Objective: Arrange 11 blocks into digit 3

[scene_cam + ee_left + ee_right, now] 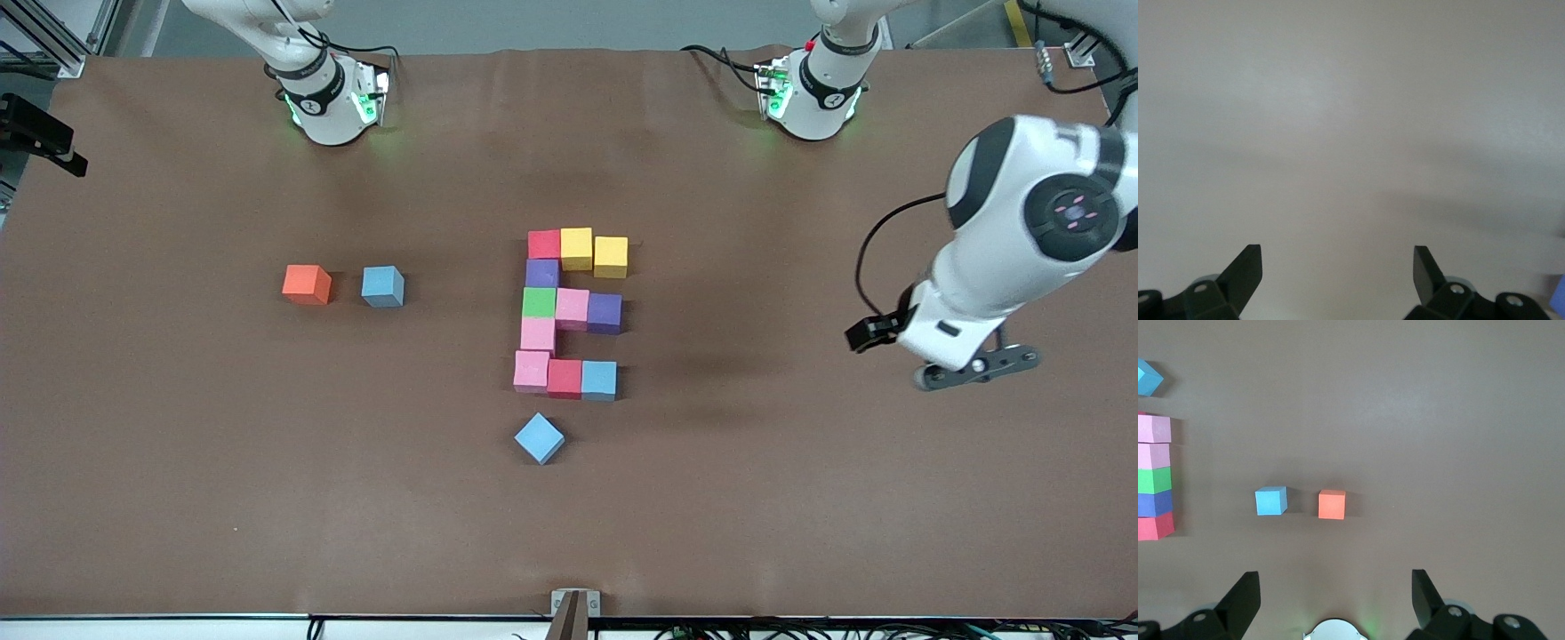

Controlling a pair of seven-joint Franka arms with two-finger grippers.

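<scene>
Brown cloth is covering the table (178, 462), and the job is looking all but finished. The left arm is hanging over bare cloth at its own end of the table, well apart from the figure. Its left claw (1338, 257) is standing wide apart, holding and touching nothing. The right claw (1335, 583) is hovering high near its own base, fingers likewise spread and empty.

The digit 3 (569, 311) is lying mid-table with all eleven blocks placed: three bars joined by a spine, cubes touching. The end yellow block (611, 256) is sitting slightly out of line with its bar.

I am judging the next move as a tidy-up at most: nudging that yellow square and keeping clear of the rest. Three spares are staying out: a blue cube (539, 437) just nearer the camera than the digit, and another blue (382, 286) beside an orange cube (307, 284) toward the right arm's end.
</scene>
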